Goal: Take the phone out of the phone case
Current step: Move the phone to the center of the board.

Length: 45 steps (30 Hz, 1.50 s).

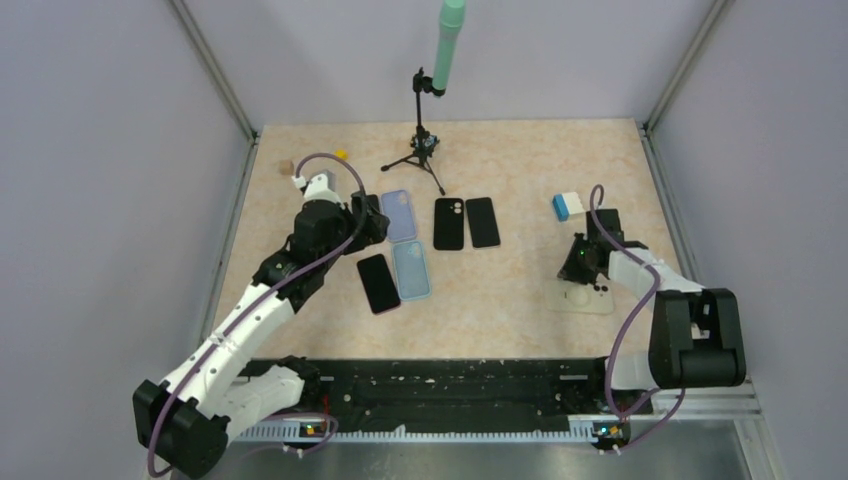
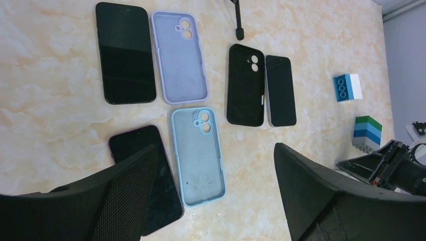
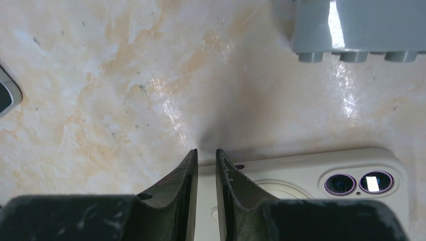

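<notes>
Phone case (image 3: pixel 301 173), cream and lying back-up with the phone (image 3: pixel 341 183) inside, sits near right on the bench (image 1: pixel 520 160). My right pincer (image 3: pixel 205 150) is at its far edge, narrowed to a slit, probably to pry the rim. I can't tell whether it grips. My left pincer (image 2: pixel 215 150) hangs wide open and empty over the empty cases (image 2: pixel 179 57).

Cased phone (image 1: pixel 586 298) at right, empty cases (image 1: pixel 411 270) beside phones (image 1: pixel 378 283) at left
</notes>
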Available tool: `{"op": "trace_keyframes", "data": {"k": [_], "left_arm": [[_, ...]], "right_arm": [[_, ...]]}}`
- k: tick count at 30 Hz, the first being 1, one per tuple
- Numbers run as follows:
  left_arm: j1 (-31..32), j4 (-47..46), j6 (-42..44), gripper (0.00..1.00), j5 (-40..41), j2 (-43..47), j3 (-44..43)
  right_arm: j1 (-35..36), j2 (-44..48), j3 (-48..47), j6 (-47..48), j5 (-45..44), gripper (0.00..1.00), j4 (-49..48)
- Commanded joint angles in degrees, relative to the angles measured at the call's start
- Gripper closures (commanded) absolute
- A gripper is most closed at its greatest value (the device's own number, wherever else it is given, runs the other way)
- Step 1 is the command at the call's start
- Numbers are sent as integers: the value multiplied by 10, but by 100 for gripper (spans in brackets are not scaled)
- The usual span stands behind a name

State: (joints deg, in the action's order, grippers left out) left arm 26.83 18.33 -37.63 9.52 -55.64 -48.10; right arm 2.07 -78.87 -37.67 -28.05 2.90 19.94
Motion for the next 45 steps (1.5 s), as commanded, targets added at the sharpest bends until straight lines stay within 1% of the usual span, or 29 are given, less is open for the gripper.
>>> {"op": "trace_keyframes", "data": {"k": [1, 4, 5, 7, 8, 10, 11, 14, 15, 16, 18, 19, 20, 21, 24, 27, 29, 35, 42, 45], "left_arm": [[-10, -4, -8, 14, 8, 14, 8], [-15, -3, -12, 14, 5, 15, 8], [-17, -3, -12, 14, 4, 17, 9], [-20, -2, -12, 14, 4, 19, 9], [-22, -1, -12, 14, 5, 20, 8], [-25, 0, -12, 14, 8, 24, 9], [-27, 1, -12, 14, 10, 26, 10], [-30, 1, -12, 14, 23, 35, 16], [-30, 1, -12, 14, 26, 38, 18], [-31, 0, -13, 14, 28, 40, 20], [-33, -2, -14, 14, 30, 43, 23], [-34, -3, -15, 14, 30, 44, 23], [-34, -3, -15, 14, 30, 44, 24], [-35, -3, -16, 14, 30, 44, 24], [-38, -3, -17, 14, 28, 45, 25], [-40, -2, -18, 14, 26, 45, 24], [-40, -2, -18, 14, 26, 46, 25], [-41, -2, -20, 14, 29, 51, 27], [-42, -1, -20, 15, 27, 52, 28], [-42, 0, -21, 14, 21, 49, 24]], "right_arm": [[18, 27, -5, -8, 10, 83, 99], [18, 48, -6, -26, -15, 83, 102], [18, 56, -6, -36, -25, 81, 100], [17, 70, -11, -52, -56, 70, 94], [17, 74, -17, -58, -68, 67, 93], [17, 78, -30, -68, -80, 65, 94], [17, 76, -40, -71, -83, 65, 101], [17, 69, -80, -89, -127, 64, 157], [16, 72, -89, -99, -143, 61, 174], [15, 80, -92, -114, -153, 49, 187], [11, 110, -81, -140, -152, 21, 188], [8, 129, -71, -154, -144, 10, 183], [5, 148, -59, -169, -133, 3, 176], [4, 167, -47, -181, -123, 1, 169], [4, 203, -43, -235, -116, 1, 188], [3, 215, -56, -284, -120, 1, 228], [0, 214, -69, -333, -137, 1, 267], [-10, 190, -76, -407, -140, 8, 311], [-18, 124, -69, -418, -126, 11, 325], [-17, 103, -57, -418, -106, 13, 309]]}}
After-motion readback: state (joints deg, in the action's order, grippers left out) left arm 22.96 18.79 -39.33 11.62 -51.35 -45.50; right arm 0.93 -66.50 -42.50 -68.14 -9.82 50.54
